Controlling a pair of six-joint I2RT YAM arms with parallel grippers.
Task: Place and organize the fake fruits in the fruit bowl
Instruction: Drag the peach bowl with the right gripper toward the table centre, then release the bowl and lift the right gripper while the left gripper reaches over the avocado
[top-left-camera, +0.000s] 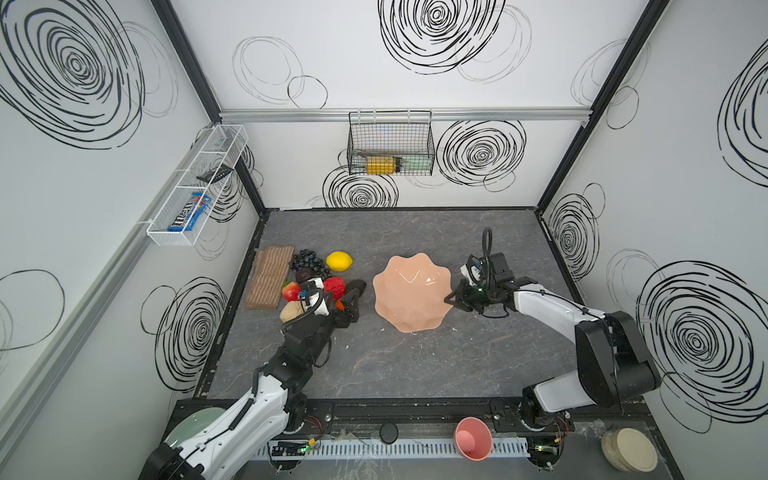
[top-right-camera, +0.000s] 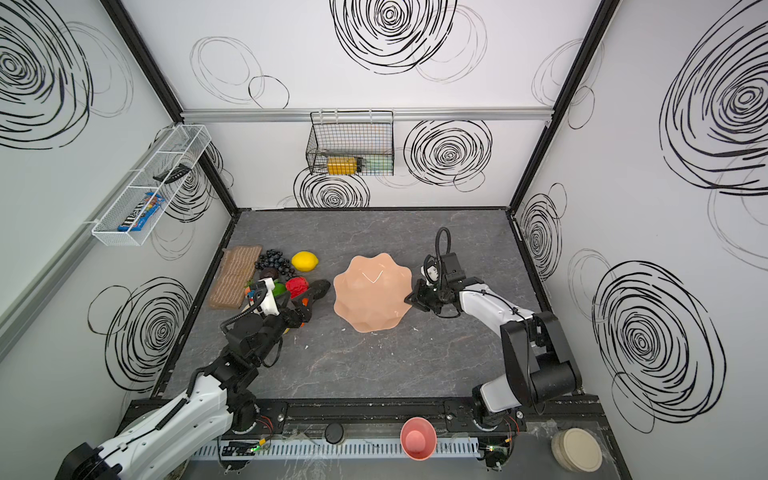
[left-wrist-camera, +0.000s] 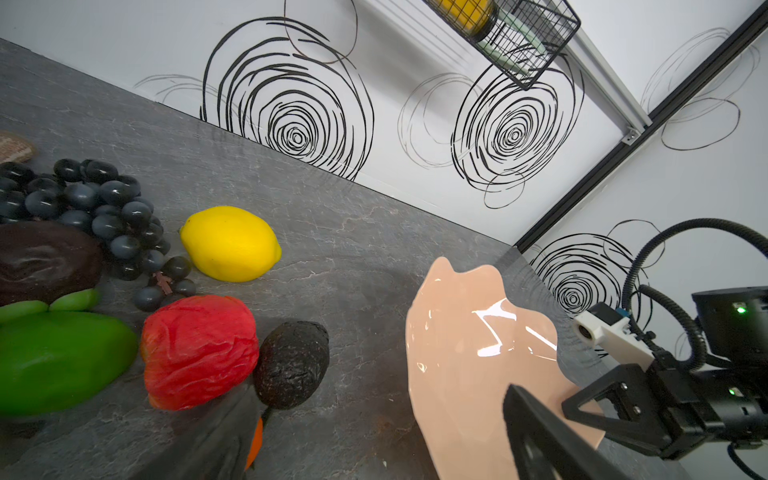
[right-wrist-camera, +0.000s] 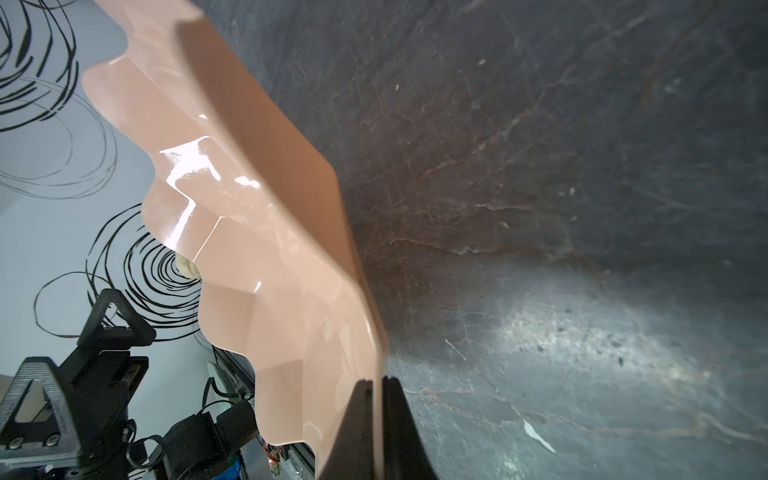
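Closest to my right wrist camera, my right gripper (right-wrist-camera: 376, 380) pinches the wavy rim of the fruit bowl (right-wrist-camera: 270, 232), a finger pressed on each side of the thin edge. Seen from above, the bowl stands mid-table (top-left-camera: 415, 365), its right edge in that pinch. My left gripper (left-wrist-camera: 378, 399) hangs spread wide over the fake fruits (top-right-camera: 297, 286). They lie clustered on the table left of the bowl, apart from it: lemon (top-left-camera: 339, 261), grapes (top-left-camera: 307, 262), apple (left-wrist-camera: 199, 351), pear (top-left-camera: 291, 312), and avocado (left-wrist-camera: 291, 365) nearest the bowl.
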